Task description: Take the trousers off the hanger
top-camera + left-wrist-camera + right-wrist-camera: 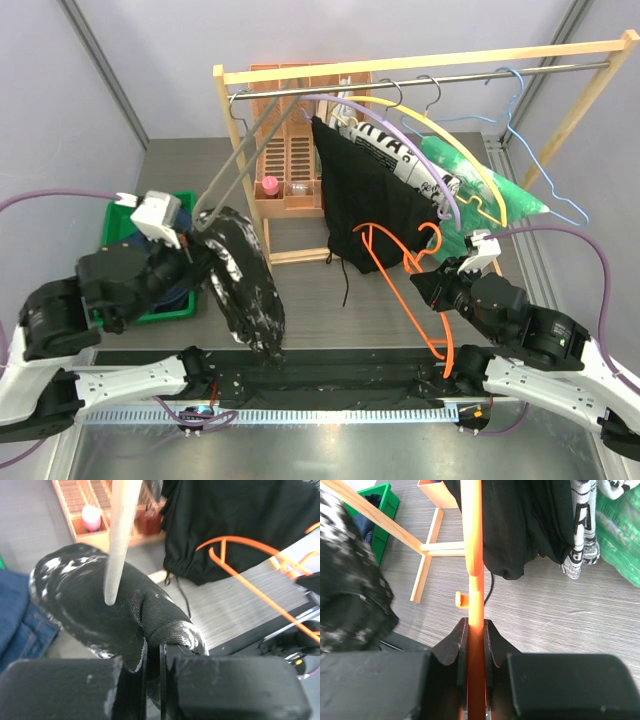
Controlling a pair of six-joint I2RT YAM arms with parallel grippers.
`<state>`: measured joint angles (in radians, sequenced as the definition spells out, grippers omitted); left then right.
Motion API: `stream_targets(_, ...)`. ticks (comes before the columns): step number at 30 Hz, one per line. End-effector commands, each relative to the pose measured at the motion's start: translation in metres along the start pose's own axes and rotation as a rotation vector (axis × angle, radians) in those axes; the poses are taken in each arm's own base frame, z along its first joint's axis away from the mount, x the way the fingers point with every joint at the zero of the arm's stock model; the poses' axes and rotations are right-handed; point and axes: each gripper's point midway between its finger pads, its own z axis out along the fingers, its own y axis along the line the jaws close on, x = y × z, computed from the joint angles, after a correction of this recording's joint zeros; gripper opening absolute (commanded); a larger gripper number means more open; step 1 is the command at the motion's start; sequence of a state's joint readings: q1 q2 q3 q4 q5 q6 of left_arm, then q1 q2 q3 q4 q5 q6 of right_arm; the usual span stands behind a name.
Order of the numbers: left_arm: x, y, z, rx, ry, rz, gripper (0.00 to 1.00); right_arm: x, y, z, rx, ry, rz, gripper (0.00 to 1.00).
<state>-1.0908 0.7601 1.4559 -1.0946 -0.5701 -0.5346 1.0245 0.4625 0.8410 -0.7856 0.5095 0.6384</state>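
Left wrist view: the left end effector (154, 655) is clamped on the speckled trousers (90, 590), already off the grey hanger (122, 530). The right end effector (475, 630), farther from that hanger, grips an orange hanger (471, 540).

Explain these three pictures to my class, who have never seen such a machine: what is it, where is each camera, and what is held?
Two robot arms are bolted at the near edge of a table. One picture looks down from above; the other two come from wrist cameras. The left pincer is shut on black, white-speckled trousers, already off the grey hanger on a wooden rack. The right pincer grips a bare orange hanger. A green bin holds blue cloth.
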Motion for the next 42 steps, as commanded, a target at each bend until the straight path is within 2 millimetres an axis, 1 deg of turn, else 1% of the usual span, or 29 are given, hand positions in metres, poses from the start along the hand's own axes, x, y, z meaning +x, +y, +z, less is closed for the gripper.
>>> stream_targets(1, -0.062, -0.017, -0.025, 0.107, -0.157, -0.021, 0.00, -0.013, 0.011, 0.001, -0.037, -0.044, 0.044, 0.01)
stream_targets(2, -0.063, -0.023, -0.019, 0.108, -0.141, 0.024, 0.00, -0.013, 0.011, 0.001, -0.036, -0.045, 0.048, 0.01)
stream_targets(3, -0.074, -0.026, -0.025, 0.126, -0.156, 0.032, 0.00, -0.013, 0.012, 0.001, -0.036, -0.045, 0.050, 0.01)
stream_targets(4, -0.074, -0.028, -0.023, 0.123, -0.141, 0.060, 0.00, -0.014, 0.011, 0.000, -0.040, -0.049, 0.051, 0.01)
stream_targets(5, -0.074, -0.034, -0.015, 0.122, -0.119, 0.108, 0.00, -0.014, 0.011, 0.000, -0.039, -0.048, 0.054, 0.01)
stream_targets(6, -0.082, -0.039, -0.020, 0.152, -0.126, 0.116, 0.00, -0.013, 0.011, -0.001, -0.040, -0.047, 0.054, 0.01)
stream_targets(8, -0.080, -0.052, -0.017, 0.207, -0.098, 0.184, 0.00, -0.014, 0.011, -0.002, -0.042, -0.051, 0.059, 0.01)
stream_targets(9, -0.077, -0.065, -0.020, 0.282, -0.081, 0.204, 0.00, -0.015, 0.010, -0.002, -0.037, -0.053, 0.060, 0.01)
stream_targets(11, -0.073, -0.068, -0.025, 0.326, -0.074, 0.240, 0.00, -0.014, 0.008, -0.003, -0.032, -0.052, 0.059, 0.01)
stream_targets(12, -0.067, -0.068, -0.025, 0.337, -0.060, 0.253, 0.00, -0.015, 0.008, -0.003, -0.032, -0.053, 0.060, 0.01)
stream_targets(14, -0.061, -0.063, -0.027, 0.338, -0.066, 0.255, 0.00, -0.015, 0.006, -0.004, -0.026, -0.056, 0.060, 0.01)
stream_targets(15, -0.053, -0.056, -0.029, 0.331, -0.062, 0.252, 0.00, -0.016, 0.006, -0.004, -0.024, -0.058, 0.058, 0.01)
stream_targets(17, -0.047, -0.049, -0.030, 0.313, -0.060, 0.245, 0.00, -0.016, 0.006, -0.004, -0.024, -0.058, 0.061, 0.01)
stream_targets(18, -0.039, -0.045, -0.029, 0.307, -0.048, 0.247, 0.00, -0.015, 0.006, -0.003, -0.022, -0.056, 0.061, 0.01)
stream_targets(20, -0.035, -0.038, -0.035, 0.304, -0.058, 0.233, 0.00, -0.015, 0.008, -0.003, -0.029, -0.054, 0.061, 0.01)
stream_targets(21, -0.026, -0.035, -0.032, 0.297, -0.037, 0.244, 0.00, -0.014, 0.009, -0.002, -0.029, -0.049, 0.060, 0.01)
stream_targets(23, -0.019, -0.029, -0.033, 0.290, -0.031, 0.253, 0.00, -0.011, 0.009, 0.000, -0.030, -0.041, 0.060, 0.01)
stream_targets(24, -0.010, -0.028, -0.029, 0.287, -0.008, 0.270, 0.00, -0.010, 0.010, 0.001, -0.031, -0.037, 0.062, 0.01)
stream_targets(26, -0.004, -0.027, -0.027, 0.288, -0.003, 0.283, 0.00, -0.007, 0.009, 0.002, -0.027, -0.032, 0.061, 0.01)
stream_targets(27, 0.001, -0.024, -0.022, 0.268, 0.010, 0.291, 0.00, -0.007, 0.009, 0.003, -0.027, -0.032, 0.064, 0.01)
stream_targets(29, 0.001, -0.021, -0.018, 0.247, -0.002, 0.294, 0.00, -0.004, 0.009, 0.004, -0.025, -0.027, 0.067, 0.01)
stream_targets(30, 0.001, -0.014, -0.014, 0.199, -0.009, 0.296, 0.00, -0.004, 0.009, 0.004, -0.028, -0.026, 0.069, 0.01)
stream_targets(31, -0.002, -0.011, -0.012, 0.175, -0.025, 0.288, 0.00, -0.004, 0.009, 0.004, -0.027, -0.025, 0.069, 0.01)
stream_targets(33, -0.003, -0.005, -0.004, 0.115, -0.022, 0.293, 0.00, -0.004, 0.009, 0.003, -0.028, -0.026, 0.074, 0.01)
stream_targets(34, -0.007, 0.002, 0.001, 0.054, -0.033, 0.292, 0.00, -0.004, 0.008, 0.003, -0.027, -0.025, 0.072, 0.01)
stream_targets(36, -0.010, 0.005, 0.011, -0.008, -0.034, 0.293, 0.00, -0.005, 0.007, 0.002, -0.025, -0.030, 0.073, 0.01)
stream_targets(37, -0.013, 0.008, 0.013, -0.040, -0.045, 0.291, 0.00, -0.004, 0.007, 0.002, -0.026, -0.029, 0.075, 0.01)
stream_targets(39, -0.021, 0.006, 0.018, -0.058, -0.074, 0.281, 0.00, -0.004, 0.007, 0.002, -0.026, -0.029, 0.075, 0.01)
stream_targets(42, -0.036, 0.017, 0.018, -0.142, -0.126, 0.270, 0.00, -0.002, 0.007, 0.003, -0.025, -0.023, 0.070, 0.01)
